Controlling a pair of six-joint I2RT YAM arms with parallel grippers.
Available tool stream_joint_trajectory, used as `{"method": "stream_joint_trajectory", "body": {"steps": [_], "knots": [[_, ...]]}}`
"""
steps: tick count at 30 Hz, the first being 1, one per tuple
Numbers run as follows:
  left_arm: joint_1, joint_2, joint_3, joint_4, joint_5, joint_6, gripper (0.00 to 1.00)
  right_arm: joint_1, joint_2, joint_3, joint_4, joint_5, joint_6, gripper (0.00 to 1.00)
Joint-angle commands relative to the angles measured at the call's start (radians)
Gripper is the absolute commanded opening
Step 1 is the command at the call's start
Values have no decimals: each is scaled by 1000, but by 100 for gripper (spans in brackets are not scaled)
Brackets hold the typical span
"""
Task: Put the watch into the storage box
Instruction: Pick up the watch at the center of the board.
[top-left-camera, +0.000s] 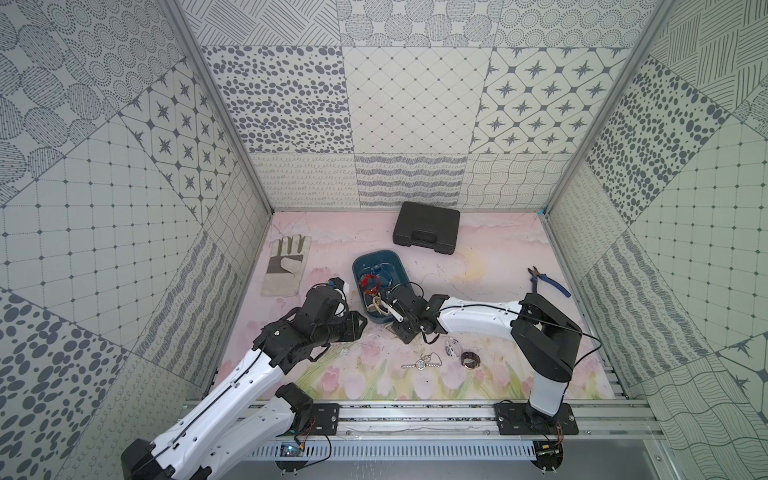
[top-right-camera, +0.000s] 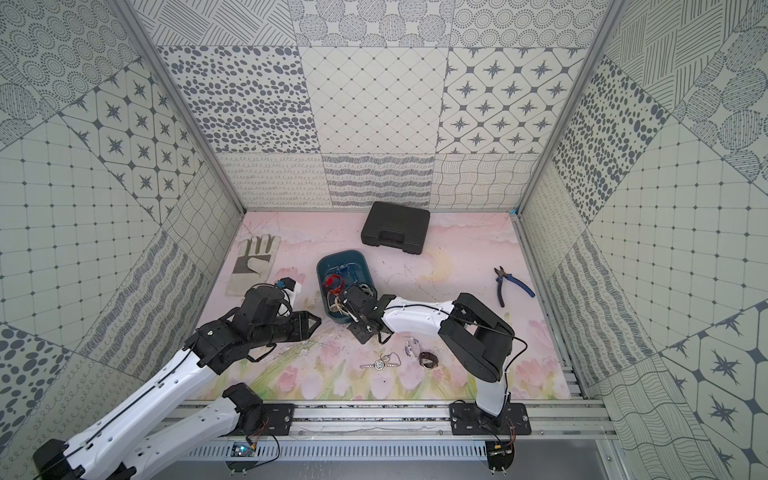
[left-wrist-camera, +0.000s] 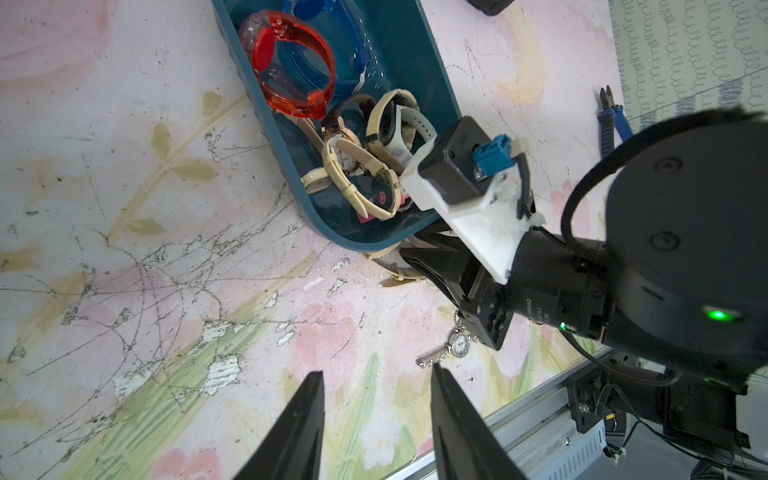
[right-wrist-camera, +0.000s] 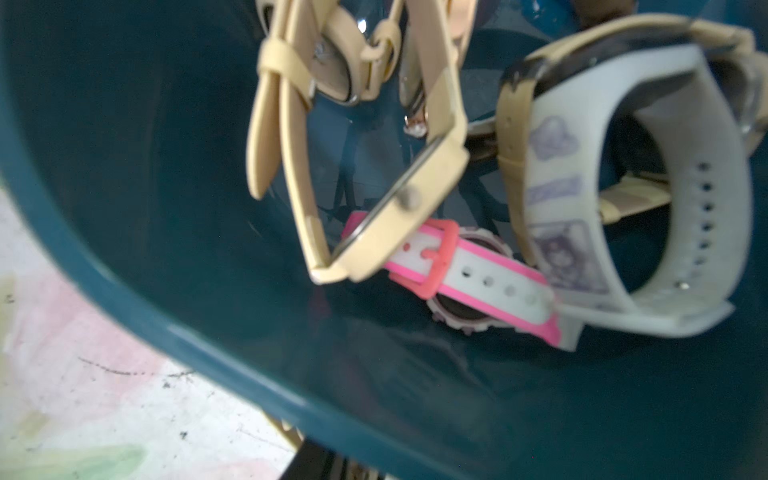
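The pick-up step is in hand: the right gripper (left-wrist-camera: 409, 264) is sitting low on the desk (left-wrist-camera: 124, 208) just outside the near end wall of the storage box (top-left-camera: 362, 266). A beige-strapped watch (left-wrist-camera: 395, 277) is lying there beside the foot of the wall, outside the box rather than in it. The black fingers are sitting around its strap, but they are half covering it, so I cannot tell whether they are clamping it yet. The left gripper (left-wrist-camera: 376, 370) is hanging over bare desk beside the box, fingers apart and nothing between them.

The box is holding several watches, among them a red plastic band (left-wrist-camera: 291, 66) and a pink-and-white watch (right-wrist-camera: 469, 270). A silver watch (top-left-camera: 420, 365) is lying on the desk nearer the rail.

The next move, as I judge it, is calling for a firm close on the strap, a lift clear of the rim and a short carry over the wall.

In both top views the right wrist is covering most of the beige-strapped watch — and the right wrist view is giving only a blurred sliver of strap at its edge.
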Motion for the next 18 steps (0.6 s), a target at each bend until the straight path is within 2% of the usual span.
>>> {"method": "stream_joint_trajectory", "body": {"steps": [1,4,8,18], "knots": [[0,-6,-2,-7,-20,-1,46,-3,6,3,13,15,-11,19],[0,-9,-5,-7,-25,-5,46,-3,-6,2,8,15,-12,10],[0,-34,-11,-11,-41,-12,46,-3,-27,-1,-4,3,-12,3],[0,-153,-36,-51,-134,-57,46,-3,-151,6,-128,-141,22,0]]}}
